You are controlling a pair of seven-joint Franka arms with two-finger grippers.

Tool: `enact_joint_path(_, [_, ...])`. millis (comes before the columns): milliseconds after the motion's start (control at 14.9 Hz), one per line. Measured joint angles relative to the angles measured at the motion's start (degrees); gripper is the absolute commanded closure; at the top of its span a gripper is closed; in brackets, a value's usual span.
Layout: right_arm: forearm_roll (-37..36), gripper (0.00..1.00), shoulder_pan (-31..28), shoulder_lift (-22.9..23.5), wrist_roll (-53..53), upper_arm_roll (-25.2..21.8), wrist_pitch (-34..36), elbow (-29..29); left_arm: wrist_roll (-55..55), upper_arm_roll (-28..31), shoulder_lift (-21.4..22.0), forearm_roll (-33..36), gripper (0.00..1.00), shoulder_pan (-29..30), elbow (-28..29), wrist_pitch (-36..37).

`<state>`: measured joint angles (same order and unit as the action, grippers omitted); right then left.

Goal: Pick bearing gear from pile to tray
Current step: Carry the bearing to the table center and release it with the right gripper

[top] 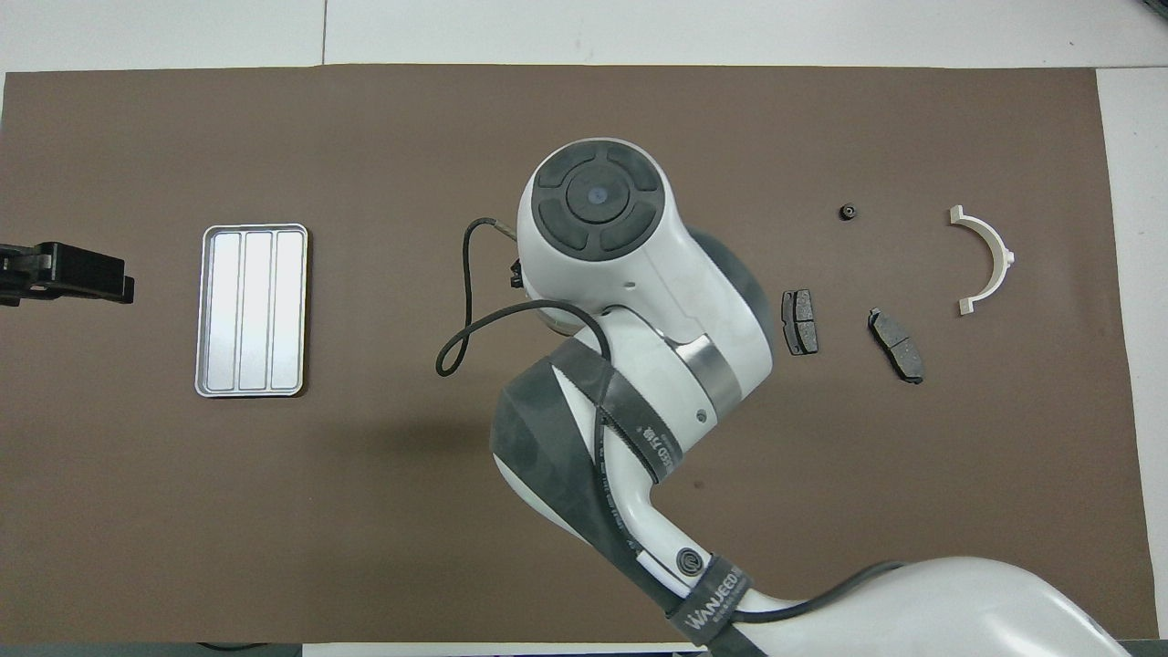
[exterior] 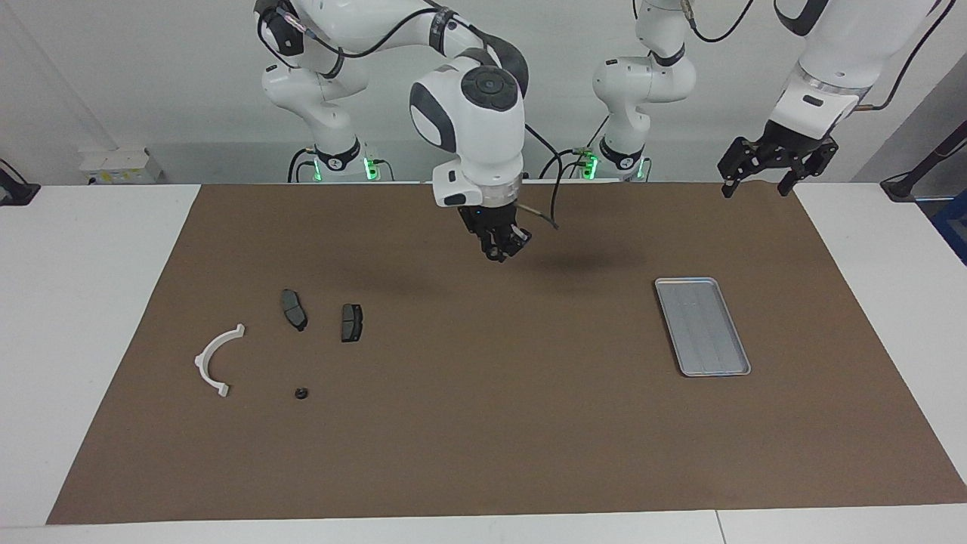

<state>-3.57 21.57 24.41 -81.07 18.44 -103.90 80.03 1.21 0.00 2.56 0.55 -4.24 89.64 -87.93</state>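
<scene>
The pile lies on the brown mat toward the right arm's end: a white curved arc [exterior: 202, 355] [top: 1002, 248], two dark grey brake pads [exterior: 293, 309] [exterior: 351, 322] [top: 800, 321] [top: 896, 343], and one tiny black round piece [exterior: 301, 394] [top: 848, 213]. The silver ribbed tray [exterior: 684, 281] [top: 254, 227] lies toward the left arm's end and holds nothing. My right gripper [exterior: 498, 253] hangs raised over the middle of the mat, fingers partly open. I cannot see whether a small part sits between them. In the overhead view its own wrist hides it. My left gripper [exterior: 755, 189] [top: 64, 274] waits open.
The brown mat [exterior: 483, 438] covers most of the white table. The right arm's wrist and cable [top: 456, 338] hang over the mat's middle. The left gripper is over the mat's edge at the left arm's end.
</scene>
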Motion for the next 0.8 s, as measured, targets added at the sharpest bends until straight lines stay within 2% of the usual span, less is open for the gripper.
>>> enact_joint_path(268, [0.05,1.00,1.42,1.83,-2.78,0.00,-7.41,5.78,0.00,0.00,0.00,0.00,0.00,0.00,0.00,0.00])
enact_joint_path(536, [-2.44,1.00,5.19,6.80,-7.93,-0.10,-14.06,7.06,0.00,0.00,0.00,0.00,0.00,0.00,0.00,0.00])
enact_joint_path(804, [-4.21,1.00,5.85,10.95,-8.97,-0.37,-18.59,7.14,0.00,0.00,0.00,0.00,0.00,0.00,0.00,0.00])
